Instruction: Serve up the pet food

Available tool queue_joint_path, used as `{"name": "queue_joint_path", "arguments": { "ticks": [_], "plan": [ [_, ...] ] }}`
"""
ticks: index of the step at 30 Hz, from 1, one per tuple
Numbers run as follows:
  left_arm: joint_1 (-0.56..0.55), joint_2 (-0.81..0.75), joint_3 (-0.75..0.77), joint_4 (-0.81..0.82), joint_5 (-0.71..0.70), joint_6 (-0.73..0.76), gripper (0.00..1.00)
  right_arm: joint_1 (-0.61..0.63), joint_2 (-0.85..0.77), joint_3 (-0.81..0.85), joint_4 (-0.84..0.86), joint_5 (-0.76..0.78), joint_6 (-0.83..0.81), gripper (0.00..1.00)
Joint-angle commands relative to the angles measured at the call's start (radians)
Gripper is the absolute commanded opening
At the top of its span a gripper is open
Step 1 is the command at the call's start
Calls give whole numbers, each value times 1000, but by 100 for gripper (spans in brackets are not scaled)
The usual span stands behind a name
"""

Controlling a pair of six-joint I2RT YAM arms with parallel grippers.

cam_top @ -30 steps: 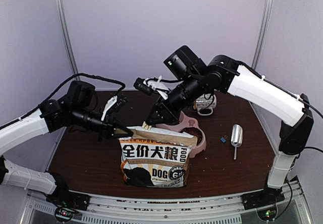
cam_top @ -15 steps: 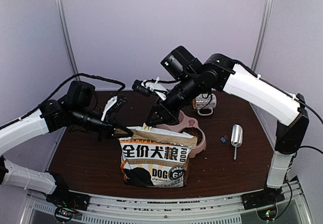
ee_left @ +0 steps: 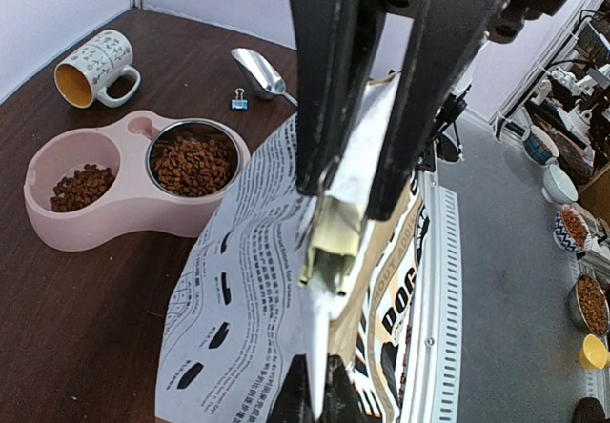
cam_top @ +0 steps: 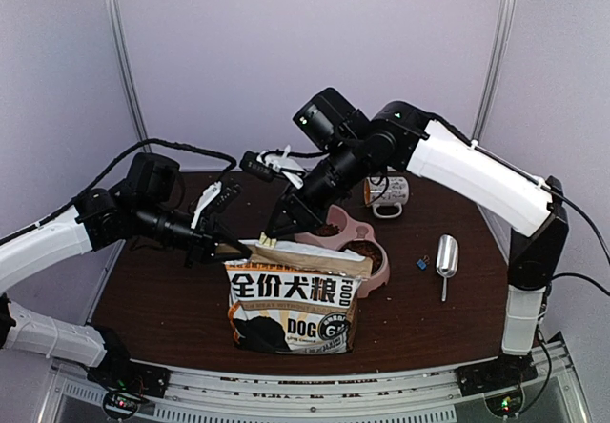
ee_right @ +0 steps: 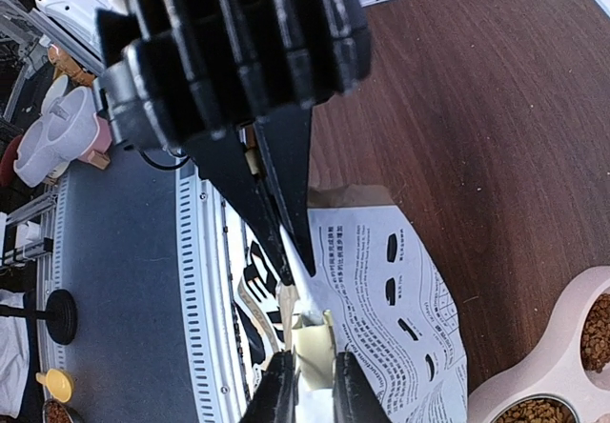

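Observation:
The kraft and white "DOG" bag point(cam_top: 295, 301) stands upright at the table's front middle. My left gripper point(cam_top: 232, 247) is shut on the bag's top edge at its left corner; the left wrist view shows its tips point(ee_left: 315, 396) pinching the white edge. My right gripper point(cam_top: 270, 239) is shut on a beige closing strip point(ee_right: 315, 352) at the bag's top, just right of the left gripper. The pet food point(ee_left: 193, 164) lies as brown kibble in both cups of the pink double bowl point(ee_left: 114, 225), behind the bag's right side point(cam_top: 365, 251).
A metal scoop point(cam_top: 446, 256) and a small blue binder clip point(cam_top: 420, 264) lie right of the bowl. A printed mug point(cam_top: 386, 194) stands at the back. The table's front rail runs just below the bag.
My right arm has shifted a little to the left, carrying its gripper leftwards along the bag's top. The left arm and the bag have stayed put.

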Motion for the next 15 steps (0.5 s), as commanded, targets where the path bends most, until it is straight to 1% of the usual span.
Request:
{"name": "queue_joint_path", "arguments": {
  "ticks": [1, 9, 13, 14, 15],
  "plan": [
    [-7, -26, -9, 44, 86, 15, 0, 11, 44, 18, -17, -38, 9, 0],
    [-7, -22, -9, 50, 79, 12, 0, 13, 72, 25, 11, -81, 22, 0],
    [-7, -24, -8, 49, 52, 12, 0, 14, 80, 34, 25, -95, 31, 0],
    [-7, -27, -8, 42, 45, 12, 1, 13, 75, 32, 30, -89, 33, 0],
    [-7, -34, -7, 31, 35, 12, 9, 12, 66, 27, 37, -73, 35, 0]
  ]
}}
